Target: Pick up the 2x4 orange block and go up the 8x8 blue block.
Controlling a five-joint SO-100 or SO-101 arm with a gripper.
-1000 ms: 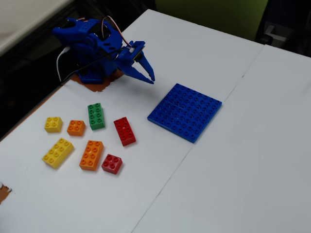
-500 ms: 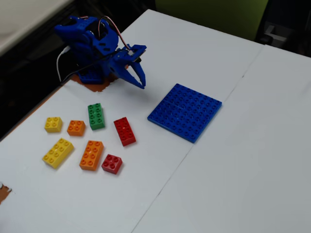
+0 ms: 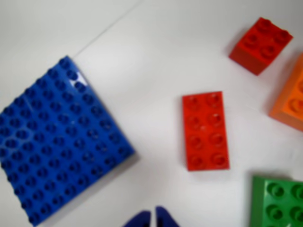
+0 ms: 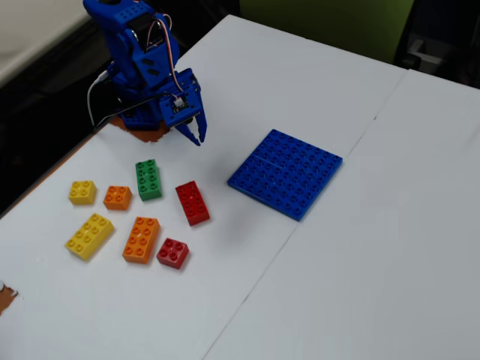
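The 2x4 orange block (image 4: 142, 239) lies flat on the white table between a yellow 2x4 brick (image 4: 90, 235) and a red 2x2 brick (image 4: 173, 253). In the wrist view an orange brick (image 3: 291, 97) is cut off by the right edge, so its size does not show. The 8x8 blue block (image 4: 286, 172) lies flat to the right, and at the left of the wrist view (image 3: 57, 142). My blue gripper (image 4: 199, 135) hangs above the table near the arm's base, shut and empty, well apart from both. Its tips (image 3: 154, 218) show at the wrist view's bottom edge.
A red 2x4 brick (image 4: 193, 202) (image 3: 205, 131) lies nearest the gripper. A green 2x4 brick (image 4: 148, 179) (image 3: 277, 201), an orange 2x2 brick (image 4: 118, 197) and a yellow 2x2 brick (image 4: 82, 192) lie to its left. The red 2x2 brick (image 3: 261, 45) shows top right.
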